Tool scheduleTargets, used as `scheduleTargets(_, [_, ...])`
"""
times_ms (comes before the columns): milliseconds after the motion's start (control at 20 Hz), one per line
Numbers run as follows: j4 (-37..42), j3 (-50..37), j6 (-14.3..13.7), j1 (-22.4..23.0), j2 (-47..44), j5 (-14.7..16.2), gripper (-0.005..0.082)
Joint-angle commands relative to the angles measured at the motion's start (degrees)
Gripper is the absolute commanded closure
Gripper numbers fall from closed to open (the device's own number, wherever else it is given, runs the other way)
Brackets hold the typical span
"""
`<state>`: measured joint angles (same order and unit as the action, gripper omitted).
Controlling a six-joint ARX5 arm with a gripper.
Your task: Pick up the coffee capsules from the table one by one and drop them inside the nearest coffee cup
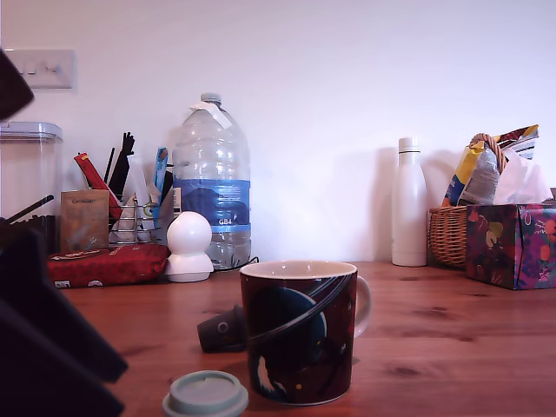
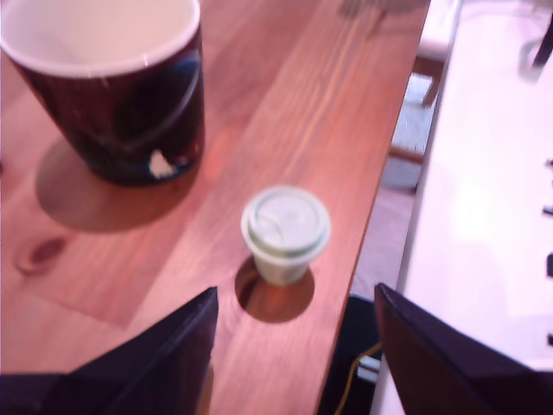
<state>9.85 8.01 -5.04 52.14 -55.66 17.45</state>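
Observation:
A pale mint-green coffee capsule [image 2: 285, 232] stands upright near the table's edge; it also shows at the front of the exterior view [image 1: 206, 395], just left of the coffee cup. My gripper [image 2: 295, 294] is still short of it, open, with a dark finger on either side and nothing held. In the exterior view the gripper [image 1: 120, 389] is a dark blur at the lower left. The coffee cup [image 1: 300, 334] is dark with a blue ringed planet and a white inside [image 2: 99, 30]. A dark grey capsule [image 1: 222, 330] lies on its side behind the cup's left.
The wooden table [image 1: 452, 339] ends close beside the mint capsule [image 2: 363, 225], with floor beyond. At the back stand a white round-headed figurine [image 1: 188, 246], a large water bottle [image 1: 211, 182], a white bottle [image 1: 408, 204], a wicker basket [image 1: 447, 234], a patterned box [image 1: 512, 243] and a red pouch [image 1: 109, 263].

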Motion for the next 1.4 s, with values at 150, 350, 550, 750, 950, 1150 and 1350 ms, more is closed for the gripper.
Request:
scheduleTargets(150, [8.2, -1.2, -0.9, 1.2, -7.8, 0.1, 0.0252])
scheduleTargets(350, [8.7, -1.2, 0.1, 1.6, -8.4, -0.7, 0.0251])
scheduleTargets(550, [9.1, -1.0, 0.3, 1.7, -8.4, -2.6, 0.0251])
scheduleTargets(750, [9.9, -0.8, -1.7, 2.1, -8.4, -2.1, 0.0291])
scheduleTargets(950, [9.9, -0.1, -5.5, 2.0, -8.5, -1.1, 0.0294])
scheduleTargets(1150, [9.9, 0.4, -5.5, 2.0, -9.0, -0.7, 0.0289])
scheduleTargets(1350, [9.1, 3.3, -5.5, 2.1, -13.9, -0.8, 0.0288])
